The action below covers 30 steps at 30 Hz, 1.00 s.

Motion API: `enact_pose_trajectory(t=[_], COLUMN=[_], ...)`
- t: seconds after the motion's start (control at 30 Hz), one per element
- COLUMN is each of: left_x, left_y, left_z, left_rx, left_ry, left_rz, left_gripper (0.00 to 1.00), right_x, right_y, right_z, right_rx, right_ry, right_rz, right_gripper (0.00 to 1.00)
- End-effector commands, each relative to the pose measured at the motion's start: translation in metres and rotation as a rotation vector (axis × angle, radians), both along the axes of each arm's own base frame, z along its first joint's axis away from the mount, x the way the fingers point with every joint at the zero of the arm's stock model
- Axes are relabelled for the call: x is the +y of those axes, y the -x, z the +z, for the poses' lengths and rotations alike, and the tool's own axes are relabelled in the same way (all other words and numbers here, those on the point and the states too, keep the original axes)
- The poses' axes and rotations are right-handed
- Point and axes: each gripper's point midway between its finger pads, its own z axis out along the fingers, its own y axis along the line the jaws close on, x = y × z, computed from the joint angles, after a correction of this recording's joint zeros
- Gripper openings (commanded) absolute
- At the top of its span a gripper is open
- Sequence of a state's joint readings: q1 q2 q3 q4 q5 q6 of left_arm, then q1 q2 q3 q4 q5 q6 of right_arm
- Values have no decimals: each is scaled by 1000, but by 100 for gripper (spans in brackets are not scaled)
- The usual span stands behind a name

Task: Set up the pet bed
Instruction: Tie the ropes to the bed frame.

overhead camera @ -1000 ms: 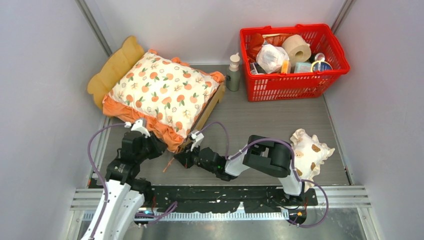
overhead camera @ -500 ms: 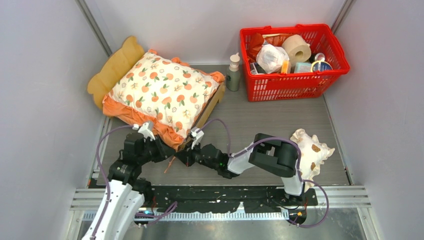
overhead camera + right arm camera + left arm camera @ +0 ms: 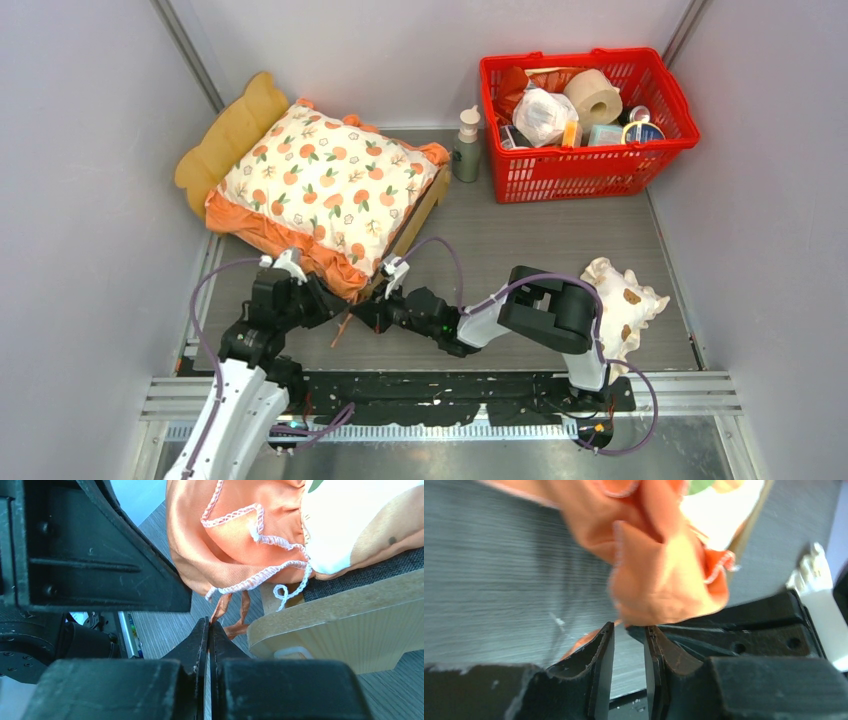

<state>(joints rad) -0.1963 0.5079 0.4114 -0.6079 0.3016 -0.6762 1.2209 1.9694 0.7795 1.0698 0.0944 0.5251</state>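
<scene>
Both tools are nose-in at the same corner! The right tool (image 3: 209,622) is pressed fully together, with an orange tie (image 3: 220,611) meeting its tips; whether it's nipped, I cannot tell. The pet bed (image 3: 340,625) sits just ahead and to that tool's right, on the bench (image 3: 520,240). The left tool (image 3: 629,627) stands narrowly parted with nothing between. The orange ruffle (image 3: 659,580) of the cushion (image 3: 330,180) lies just beyond its tips.

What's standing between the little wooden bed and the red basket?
A small pump bottle stands upright on the table between the pet bed and the red basket. The top view shows it; neither wrist view does.
</scene>
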Motion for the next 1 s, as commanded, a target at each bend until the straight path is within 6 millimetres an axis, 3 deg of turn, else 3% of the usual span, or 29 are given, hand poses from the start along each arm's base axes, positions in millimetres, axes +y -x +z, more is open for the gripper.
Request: enact_pose_trajectory(t=[0.0, 0.13, 0.33, 0.53, 0.63, 0.97], left_x=[47, 56, 27, 6, -4, -35], left_y=[-2, -9, -39, -70, -76, -58], left_z=[-12, -19, -14, 65, 89, 66], left_rx=[39, 43, 13, -214, -306, -264], left_ry=[-125, -122, 9, 114, 187, 224], left_rz=[297, 388, 321, 227, 191, -46], left_gripper=[31, 26, 16, 18, 22, 27], right_x=[4, 3, 3, 5, 6, 5], right_y=[-3, -3, -3, -2, -2, -3], right_z=[32, 33, 34, 38, 41, 42], right_rx=[-39, -39, -38, -39, -42, -48], right_ry=[-83, -85, -94, -107, -114, -107], right_rz=[-3, -4, -5, 2, 3, -2], right_gripper=[5, 5, 5, 5, 5, 5])
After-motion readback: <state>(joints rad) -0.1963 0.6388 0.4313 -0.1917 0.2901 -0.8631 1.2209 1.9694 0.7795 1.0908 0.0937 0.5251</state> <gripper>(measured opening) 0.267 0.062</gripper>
